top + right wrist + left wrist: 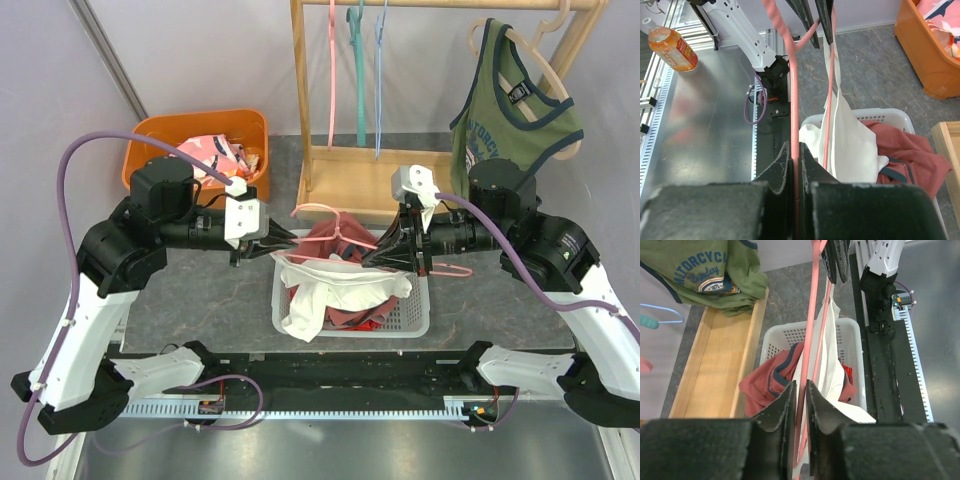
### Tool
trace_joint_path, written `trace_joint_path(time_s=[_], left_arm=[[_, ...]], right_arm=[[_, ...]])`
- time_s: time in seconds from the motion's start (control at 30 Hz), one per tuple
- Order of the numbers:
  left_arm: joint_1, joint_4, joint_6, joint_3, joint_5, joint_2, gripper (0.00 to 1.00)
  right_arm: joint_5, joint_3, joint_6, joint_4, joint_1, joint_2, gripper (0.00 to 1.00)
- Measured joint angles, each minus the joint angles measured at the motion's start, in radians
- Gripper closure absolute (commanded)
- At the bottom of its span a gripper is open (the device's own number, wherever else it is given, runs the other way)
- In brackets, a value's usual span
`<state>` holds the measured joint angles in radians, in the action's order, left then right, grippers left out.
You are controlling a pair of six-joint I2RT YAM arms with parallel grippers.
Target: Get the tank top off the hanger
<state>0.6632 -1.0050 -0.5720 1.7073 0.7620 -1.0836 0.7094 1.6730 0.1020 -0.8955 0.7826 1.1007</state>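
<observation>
above basket (412,318) | tank top (322,295) hangs between left pincer (293,238), right pincer (370,256) | both pinching hanger (794,100)

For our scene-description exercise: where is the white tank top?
Top view, centre: the white tank top hangs from the pink hanger between the left end effector and right end effector, drooping into the white basket.
</observation>
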Motion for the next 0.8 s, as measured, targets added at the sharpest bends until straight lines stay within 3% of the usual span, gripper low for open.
trace_joint_path(time_s=[0.13, 0.17, 0.3, 0.43, 0.47, 0.57, 0.63, 0.8], left_arm=[[0.0, -0.003, 0.011, 0.0, 0.007, -0.003, 0.46], [0.0, -0.003, 0.014, 0.0, 0.009, -0.003, 0.49], [0.0, -0.011, 0.022, 0.0, 0.026, -0.004, 0.98], [0.0, -0.02, 0.021, 0.004, 0.031, -0.006, 0.98], [0.0, -0.024, 0.021, 0.007, 0.03, -0.007, 0.98], [-0.001, -0.034, 0.022, 0.02, 0.026, -0.013, 0.98], [-0.002, -0.037, 0.023, 0.027, 0.023, -0.019, 0.98], [-0.002, -0.014, 0.051, 0.024, -0.028, -0.017, 0.98]], right_arm=[[0.001, 0.01, 0.0, 0.006, 0.001, 0.012, 1.0], [0.001, 0.015, 0.001, 0.008, 0.001, 0.016, 1.0], [0.001, 0.039, 0.004, 0.014, 0.001, 0.034, 1.0], [-0.002, 0.042, 0.008, 0.015, 0.002, 0.034, 1.0], [-0.004, 0.042, 0.009, 0.016, 0.002, 0.034, 0.96], [-0.045, 0.034, 0.007, 0.033, 0.007, 0.028, 0.69], [-0.105, 0.016, -0.003, 0.058, 0.008, 0.015, 0.41], [-0.325, -0.037, -0.022, 0.149, 0.006, -0.027, 0.23]])
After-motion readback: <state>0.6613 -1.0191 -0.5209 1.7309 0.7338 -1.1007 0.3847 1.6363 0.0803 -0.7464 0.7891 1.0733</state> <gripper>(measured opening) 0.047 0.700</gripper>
